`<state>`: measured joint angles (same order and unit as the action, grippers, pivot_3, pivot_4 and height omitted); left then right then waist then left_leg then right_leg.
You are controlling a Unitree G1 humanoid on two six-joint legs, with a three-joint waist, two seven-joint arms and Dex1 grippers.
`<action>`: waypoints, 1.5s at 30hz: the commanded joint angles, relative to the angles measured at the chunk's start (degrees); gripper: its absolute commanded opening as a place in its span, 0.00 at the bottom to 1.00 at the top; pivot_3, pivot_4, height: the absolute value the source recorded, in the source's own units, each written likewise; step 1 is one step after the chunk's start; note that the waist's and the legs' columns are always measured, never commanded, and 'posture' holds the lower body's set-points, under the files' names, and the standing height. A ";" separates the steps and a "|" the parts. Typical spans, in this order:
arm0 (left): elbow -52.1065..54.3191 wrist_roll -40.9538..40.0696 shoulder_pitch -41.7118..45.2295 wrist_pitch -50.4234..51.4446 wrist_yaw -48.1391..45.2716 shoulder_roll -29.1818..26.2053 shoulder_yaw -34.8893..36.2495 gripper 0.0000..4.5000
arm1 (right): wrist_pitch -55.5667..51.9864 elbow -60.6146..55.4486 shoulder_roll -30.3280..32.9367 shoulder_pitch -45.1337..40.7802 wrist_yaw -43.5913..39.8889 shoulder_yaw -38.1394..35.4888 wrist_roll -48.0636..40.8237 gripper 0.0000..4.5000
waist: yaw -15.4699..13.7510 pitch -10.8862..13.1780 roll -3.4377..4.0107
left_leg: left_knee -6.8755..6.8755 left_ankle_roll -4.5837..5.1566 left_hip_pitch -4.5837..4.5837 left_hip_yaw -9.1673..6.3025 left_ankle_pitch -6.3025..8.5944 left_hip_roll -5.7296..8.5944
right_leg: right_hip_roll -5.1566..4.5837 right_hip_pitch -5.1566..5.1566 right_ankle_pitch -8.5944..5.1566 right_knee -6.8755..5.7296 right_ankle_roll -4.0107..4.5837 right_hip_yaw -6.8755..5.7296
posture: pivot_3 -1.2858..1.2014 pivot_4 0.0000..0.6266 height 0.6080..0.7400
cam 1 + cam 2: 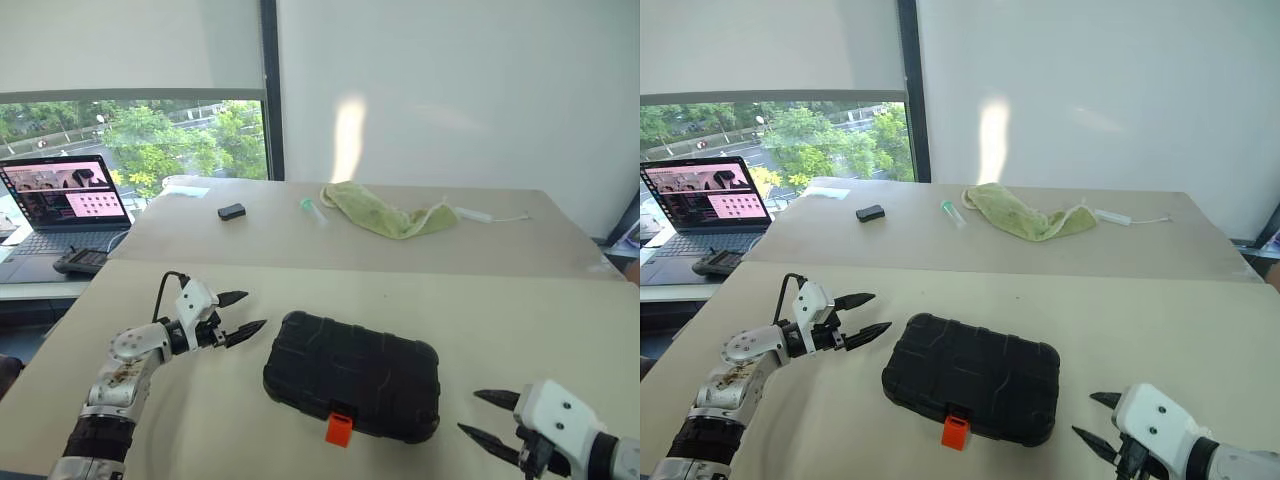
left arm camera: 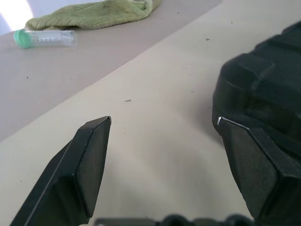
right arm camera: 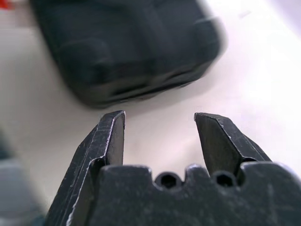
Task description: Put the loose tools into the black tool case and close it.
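Closed, the black tool case [image 1: 352, 375] lies on the near surface [image 1: 450, 300], orange latch [image 1: 339, 429] facing forward. Left gripper [image 1: 243, 315] and right gripper [image 1: 486, 417] flank it, fingers apart, empty. Beyond: one black block [image 1: 231, 211], one tube [image 1: 313, 210], one green cloth [image 1: 385, 213], one laptop [image 1: 62, 200].

I am counting one black tool case [image 1: 352, 376] with one orange latch [image 1: 339, 429]; one green cloth [image 1: 388, 214]; one capped tube [image 1: 312, 210]; one small black block [image 1: 231, 211]; one laptop [image 1: 65, 203]; two grippers, left gripper [image 1: 243, 315], right gripper [image 1: 485, 415]
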<state>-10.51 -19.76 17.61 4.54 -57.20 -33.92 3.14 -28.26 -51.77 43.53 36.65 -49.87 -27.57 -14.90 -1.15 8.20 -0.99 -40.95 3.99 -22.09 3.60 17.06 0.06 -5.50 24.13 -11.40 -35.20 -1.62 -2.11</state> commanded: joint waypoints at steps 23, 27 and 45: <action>12.72 -4.54 5.62 17.88 12.36 4.32 3.04 0.01 | -30.79 23.00 -9.40 -48.13 18.93 21.62 -10.57 0.00 | 0.71 0.15 -0.22 | 0.02 -0.17 -0.11 0.02 -0.24 -0.01 | 0.01 0.21 0.25 0.01 0.32 0.01 | 0.52 0.24 1.00; 13.07 -5.40 7.99 20.15 10.82 3.61 2.58 0.01 | -29.77 32.96 -13.76 -58.87 21.62 25.26 -8.66 0.00 | 0.57 0.16 -0.23 | 0.14 -0.27 -0.19 -0.06 -0.30 -0.04 | 0.14 0.28 0.25 -0.03 0.34 -0.07 | 0.52 0.24 1.00; 3.11 -4.13 19.07 19.00 -20.21 -4.33 -11.80 0.75 | -30.66 10.58 -11.40 -45.59 19.82 24.80 -18.78 0.64 | 0.89 0.17 -0.20 | 0.14 0.00 -0.28 -0.04 -0.15 0.02 | 0.17 0.21 0.13 0.17 0.13 -0.06 | 0.52 0.24 1.00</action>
<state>-6.81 -24.73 35.28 26.05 -74.28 -37.25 -8.16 -59.19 -40.08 32.76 -8.35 -33.50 -4.09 -35.44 -0.27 8.37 -1.19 -40.82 3.97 -22.38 3.56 16.90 0.07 -5.33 24.35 -11.28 -35.06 -1.47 -2.18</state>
